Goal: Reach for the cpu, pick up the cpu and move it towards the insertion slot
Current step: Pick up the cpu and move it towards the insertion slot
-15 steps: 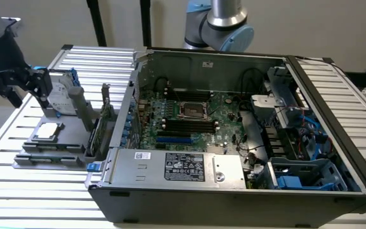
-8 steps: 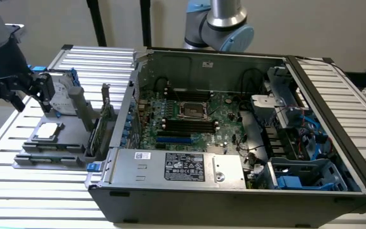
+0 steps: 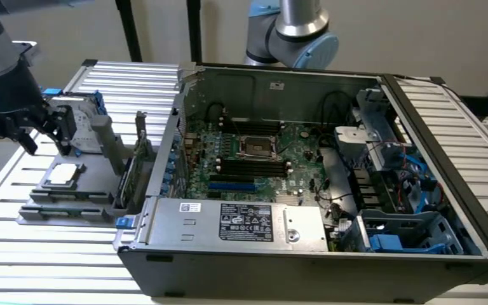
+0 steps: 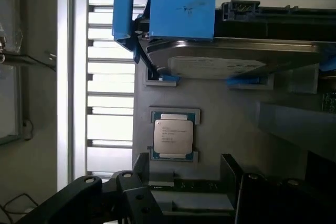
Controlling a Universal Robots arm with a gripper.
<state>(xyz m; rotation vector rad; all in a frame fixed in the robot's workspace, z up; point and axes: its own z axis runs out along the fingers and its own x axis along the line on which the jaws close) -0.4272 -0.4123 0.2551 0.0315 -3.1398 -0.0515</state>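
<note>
I am holding the claw (image 3: 45, 146) above the grey holder (image 3: 66, 213), fingers apart and empty, probably lining up a straight drop. The chip (image 4: 173, 135) is lying flat in its cradle just below the claw, untouched. The socket (image 3: 257, 146) is sitting well away, inside the computer case (image 3: 312, 267). The upright hard drive (image 4: 231, 61) beside the claw is hiding the holder's far end.
</note>
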